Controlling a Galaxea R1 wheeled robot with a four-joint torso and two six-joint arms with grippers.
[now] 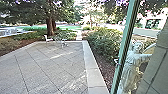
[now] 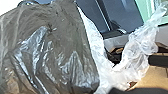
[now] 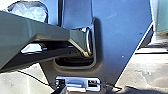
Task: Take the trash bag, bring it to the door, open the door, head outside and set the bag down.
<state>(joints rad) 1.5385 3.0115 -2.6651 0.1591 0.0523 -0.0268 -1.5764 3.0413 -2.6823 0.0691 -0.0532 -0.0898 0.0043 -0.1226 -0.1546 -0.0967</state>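
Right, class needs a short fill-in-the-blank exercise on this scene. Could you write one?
The dark trash bag shows in the ____ wrist view. In the head view, the slanting post is coloured ____. Right of it stands a pale ____ of a robed figure. The trunk beyond the paving belongs to a ____.
Missing: left; green; statue; tree.

Green-edged door (image 1: 124,47), grey paving (image 1: 47,65)

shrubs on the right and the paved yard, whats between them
In the head view, a pale border edges the paved yard, then brown ground runs up to the shrubs.
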